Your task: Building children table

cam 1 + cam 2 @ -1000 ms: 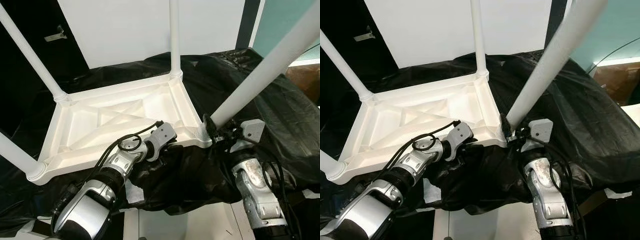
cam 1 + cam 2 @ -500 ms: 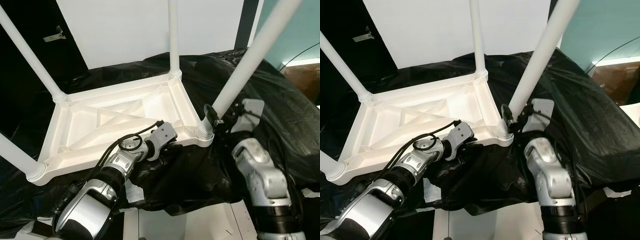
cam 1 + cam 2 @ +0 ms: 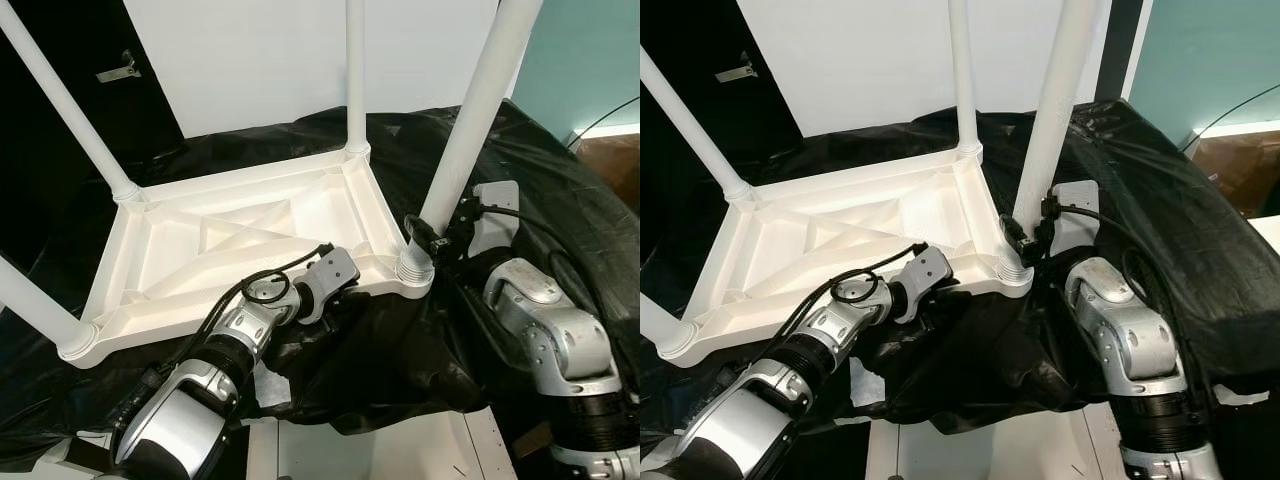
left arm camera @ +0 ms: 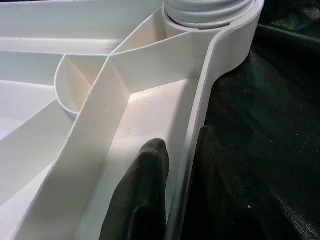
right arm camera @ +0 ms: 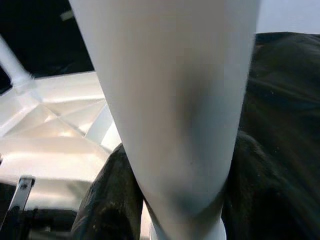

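1. A white plastic children's table lay upside down on a surface draped in black plastic sheeting, its ribbed underside facing up.
2. Three legs already stood in their corner sockets: one at the table's 10 o'clock corner, one at the 1 o'clock corner, and one at the 8 o'clock corner.
4. The fourth leg stood nearly upright at the 4 o'clock corner, its threaded base seated in the round socket there.
5. The right gripper was at the base of that fourth leg, just above the socket, its black fingers clamped around the white tube; in the right wrist view the leg ran close between the dark fingers.
6. The left gripper was at the table's near long edge, at about 5 o'clock, pinching the rim: one black finger lay inside the frame against the wall, and the other, dark and hard to make out against the sheeting, seemed to press on the outside.
7. Behind the table stood a white wall panel, with teal wall at 2 o'clock.
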Robot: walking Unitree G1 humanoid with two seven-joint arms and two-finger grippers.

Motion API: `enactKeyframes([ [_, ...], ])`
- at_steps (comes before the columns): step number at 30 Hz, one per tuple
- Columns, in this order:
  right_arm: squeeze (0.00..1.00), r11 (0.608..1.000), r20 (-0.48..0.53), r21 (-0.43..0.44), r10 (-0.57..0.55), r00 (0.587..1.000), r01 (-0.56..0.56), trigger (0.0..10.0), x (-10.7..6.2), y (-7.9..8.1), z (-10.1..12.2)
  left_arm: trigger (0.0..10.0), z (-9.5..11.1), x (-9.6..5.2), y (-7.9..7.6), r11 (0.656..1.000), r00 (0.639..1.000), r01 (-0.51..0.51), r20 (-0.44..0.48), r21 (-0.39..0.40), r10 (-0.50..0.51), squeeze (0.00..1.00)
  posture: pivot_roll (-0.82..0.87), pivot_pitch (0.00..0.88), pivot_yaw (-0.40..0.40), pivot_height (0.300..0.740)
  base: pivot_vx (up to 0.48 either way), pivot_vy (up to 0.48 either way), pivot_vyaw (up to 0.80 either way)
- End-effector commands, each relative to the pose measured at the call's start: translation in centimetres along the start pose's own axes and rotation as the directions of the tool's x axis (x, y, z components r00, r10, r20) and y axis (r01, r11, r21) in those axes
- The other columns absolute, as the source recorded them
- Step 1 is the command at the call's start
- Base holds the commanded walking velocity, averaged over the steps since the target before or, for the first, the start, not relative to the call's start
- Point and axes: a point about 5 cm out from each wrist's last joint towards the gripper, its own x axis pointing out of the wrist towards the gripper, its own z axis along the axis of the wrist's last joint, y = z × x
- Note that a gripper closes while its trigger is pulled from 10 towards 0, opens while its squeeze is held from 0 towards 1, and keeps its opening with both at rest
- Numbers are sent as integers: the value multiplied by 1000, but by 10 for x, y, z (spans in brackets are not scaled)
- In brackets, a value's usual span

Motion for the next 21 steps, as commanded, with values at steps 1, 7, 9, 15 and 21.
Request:
enactKeyframes([
  [1,0,999,-329,7,-29,944,33,10000,-10,-7,-61,10000,-29,-5,-6,1000,993,6,-122,-27,-9,0,-176,24,71,740,0,0,0],
  [7,0,1000,-370,25,-7,929,17,10000,-15,-4,-74,10000,-29,-5,-6,1000,992,4,-123,-26,-8,0,-175,25,77,740,0,0,0],
  [9,0,999,-379,32,-2,926,15,10000,-16,-2,-77,10000,-30,-6,-6,1000,992,4,-124,-25,-7,0,-175,25,77,740,0,0,0],
  [15,0,994,-383,106,33,923,9,10000,-18,8,-78,10000,-30,-7,-5,1000,991,9,-133,-14,-11,0,-182,30,91,740,0,0,0],
  [21,0,979,-334,187,-9,943,76,10000,-10,4,-54,10000,-28,-5,-5,1000,991,18,-132,-2,-18,0,-181,29,95,740,0,0,0],
])
